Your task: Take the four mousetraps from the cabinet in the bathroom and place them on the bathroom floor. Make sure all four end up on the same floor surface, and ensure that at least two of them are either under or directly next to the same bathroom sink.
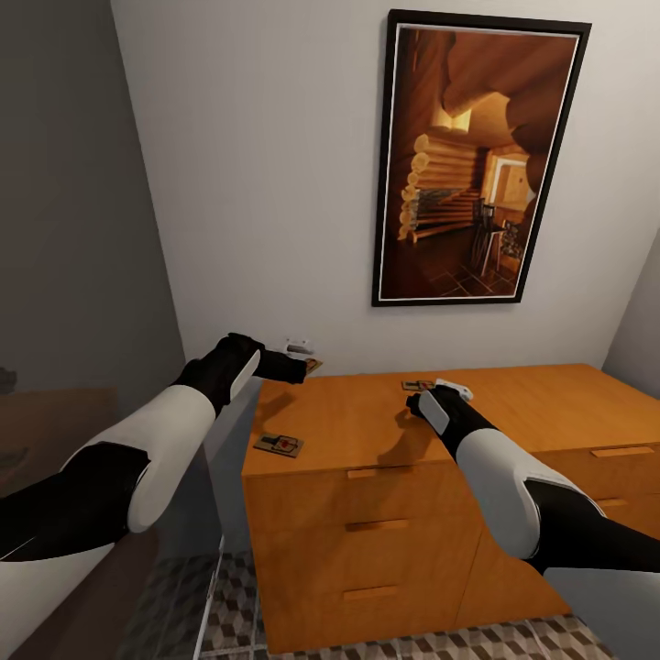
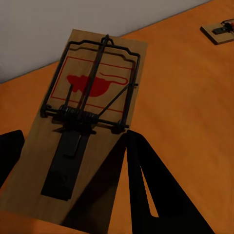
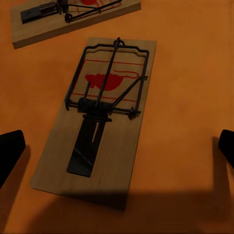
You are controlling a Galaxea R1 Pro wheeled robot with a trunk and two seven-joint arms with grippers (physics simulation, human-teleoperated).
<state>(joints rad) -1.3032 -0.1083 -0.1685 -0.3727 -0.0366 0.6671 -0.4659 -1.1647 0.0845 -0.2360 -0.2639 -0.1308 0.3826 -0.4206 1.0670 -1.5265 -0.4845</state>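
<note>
Both our arms reach out over the cabinet (image 1: 385,440), the right toward a mousetrap lying flat on its orange top, the left holding one raised above it. In the left wrist view a trap (image 2: 85,122) sits between our dark fingers (image 2: 161,195), its long axis running along our line of reach, the bar end away from us by the white wall (image 2: 58,29). One finger lies close along its long edge, the other shows at the opposite side, so these jaws stand apart and hold the board across its narrow width. Another trap (image 2: 219,31) lies well apart, further along the top.

In the right wrist view a second trap (image 3: 97,122) lies centred between fingertips (image 3: 9,151) set wide at either side, so these jaws too stand apart, with more slack than on the left. Its long axis also runs along our reach, slightly tilted. A further trap (image 3: 68,17) lies just beyond it.

From the head view, the left gripper (image 1: 298,367) works at the back left corner, close to wall and edge, so we judge there is little room there. A trap (image 1: 280,445) by the front left edge sits untouched. The right gripper (image 1: 431,394) has open top all round. The floor (image 1: 229,614) shows below the cabinet front.
</note>
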